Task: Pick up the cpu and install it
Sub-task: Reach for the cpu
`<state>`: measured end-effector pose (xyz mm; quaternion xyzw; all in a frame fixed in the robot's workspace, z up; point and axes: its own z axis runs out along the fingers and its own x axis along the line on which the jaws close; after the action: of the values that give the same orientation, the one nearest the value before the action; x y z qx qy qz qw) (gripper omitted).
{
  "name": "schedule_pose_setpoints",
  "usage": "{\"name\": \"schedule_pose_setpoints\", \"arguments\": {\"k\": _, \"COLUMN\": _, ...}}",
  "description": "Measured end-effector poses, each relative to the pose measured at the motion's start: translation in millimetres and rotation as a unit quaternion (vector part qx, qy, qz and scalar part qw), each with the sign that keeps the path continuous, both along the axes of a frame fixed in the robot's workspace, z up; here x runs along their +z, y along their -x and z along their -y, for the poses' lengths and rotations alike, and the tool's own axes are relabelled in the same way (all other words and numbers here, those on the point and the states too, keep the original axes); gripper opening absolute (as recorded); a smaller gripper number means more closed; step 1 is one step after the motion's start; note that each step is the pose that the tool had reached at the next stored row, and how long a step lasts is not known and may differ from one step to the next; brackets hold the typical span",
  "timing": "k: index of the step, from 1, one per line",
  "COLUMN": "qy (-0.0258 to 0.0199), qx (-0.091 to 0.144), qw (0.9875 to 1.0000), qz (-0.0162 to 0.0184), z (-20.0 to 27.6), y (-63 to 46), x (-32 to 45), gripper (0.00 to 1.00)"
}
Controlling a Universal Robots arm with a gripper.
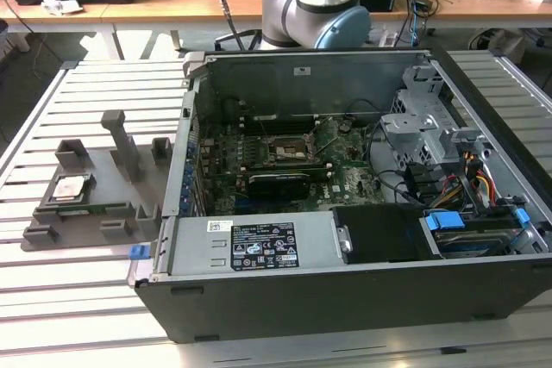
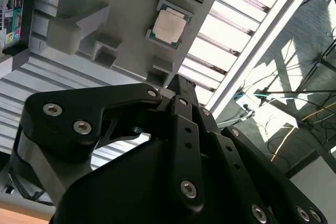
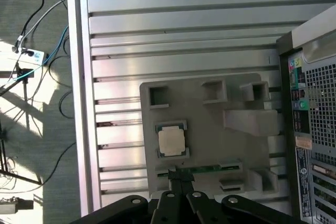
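Black gripper (image 2: 177,82) links run together to a point in both wrist views. The fingertips look closed on each other and carry nothing.

- Just past the tips, and clearly apart from them, the cpu (image 3: 171,141) lies flat in its square recess with the silvery plate up. The gripper hangs above it, not in contact.
- The recess belongs to a grey fixture tray (image 3: 210,124). A green memory strip (image 3: 210,169) lies in a slot of the same tray, between the cpu and the fingertips as the first wrist view shows them.
- The tray rests on the slatted metal table (image 1: 86,299), just beside the open computer case (image 1: 345,299), on the exterior view's left of it.
- Inside the case, the socket (image 1: 286,151) sits mid-board. Whether its bracket is raised is too small to tell.

Step in hand (judgement): approach to the pick. The cpu is untouched in its recess, so neither the pick nor the install is done.

What a grasp calls for (judgement): the jaws must part wider than the chip and line up square with two opposite edges. The descent must be straight, clear of the recess walls and the memory strip. The chip is thin, so the grip has to be low and light on its rim.
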<state>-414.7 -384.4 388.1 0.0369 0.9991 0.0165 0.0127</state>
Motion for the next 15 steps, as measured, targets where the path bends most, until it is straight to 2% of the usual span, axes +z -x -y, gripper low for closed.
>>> {"name": "schedule_pose_setpoints", "arguments": {"k": 1, "qy": 0.0000, "qx": 0.000, "qw": 1.0000, "qz": 0.0000, "z": 0.0, "y": 10.9, "x": -0.2, "gripper": 0.11}}
{"name": "schedule_pose_setpoints", "arguments": {"k": 13, "qy": 0.0002, "qx": 0.000, "qw": 1.0000, "qz": 0.0000, "z": 0.0, "y": 36.4, "x": -0.8, "gripper": 0.11}}
{"name": "schedule_pose_setpoints", "arguments": {"k": 15, "qy": 0.0003, "qx": 0.000, "qw": 1.0000, "qz": 0.0000, "z": 0.0, "y": 44.4, "x": -1.0, "gripper": 0.11}}
